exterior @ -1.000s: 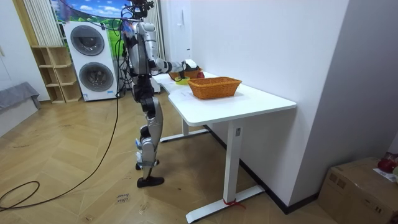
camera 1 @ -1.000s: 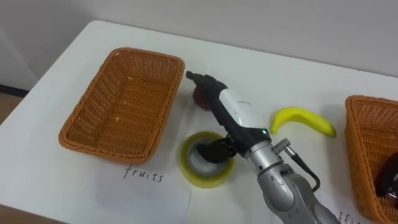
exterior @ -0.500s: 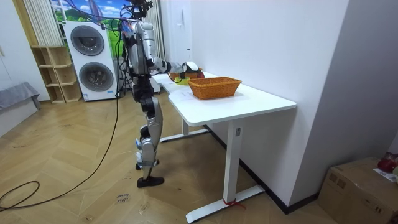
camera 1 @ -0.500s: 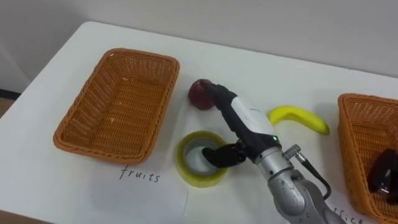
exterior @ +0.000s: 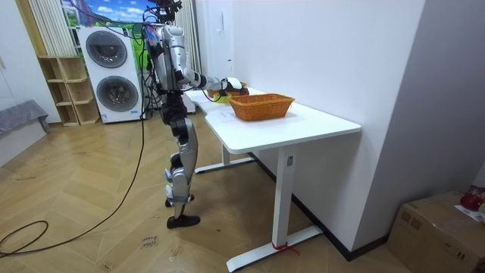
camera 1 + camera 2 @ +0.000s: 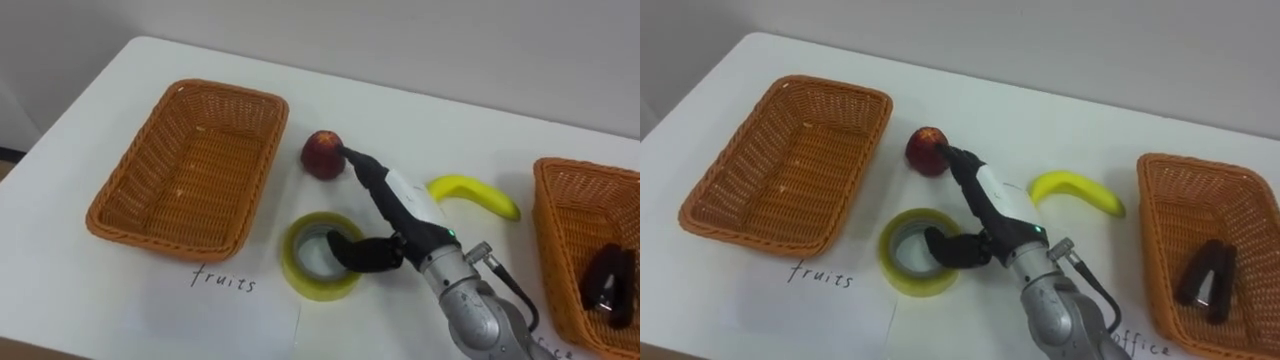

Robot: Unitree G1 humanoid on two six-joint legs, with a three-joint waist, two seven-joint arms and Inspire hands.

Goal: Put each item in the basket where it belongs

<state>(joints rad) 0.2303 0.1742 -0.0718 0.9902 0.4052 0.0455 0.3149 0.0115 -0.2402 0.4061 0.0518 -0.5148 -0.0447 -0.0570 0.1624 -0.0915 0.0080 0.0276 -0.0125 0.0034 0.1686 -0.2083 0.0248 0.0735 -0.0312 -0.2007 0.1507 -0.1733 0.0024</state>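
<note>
Here the right robot hand (image 6: 404, 197) stretches over the white bench (image 6: 420, 115), holding nothing, its straight fingers open and their tips touching the red apple (image 6: 321, 154) just beside the fruit basket (image 6: 190, 165), thumb dipping into the yellow tape roll (image 6: 310, 288), banana (image 6: 480, 190) nearby.

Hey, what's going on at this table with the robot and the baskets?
The robot stands at a white table, sorting. Its right hand is stretched out open, fingertips at the apple, thumb over the yellow tape roll. Nothing is gripped yet. The fruits basket is empty, and the banana lies on the table. The other basket holds a dark item.
</note>
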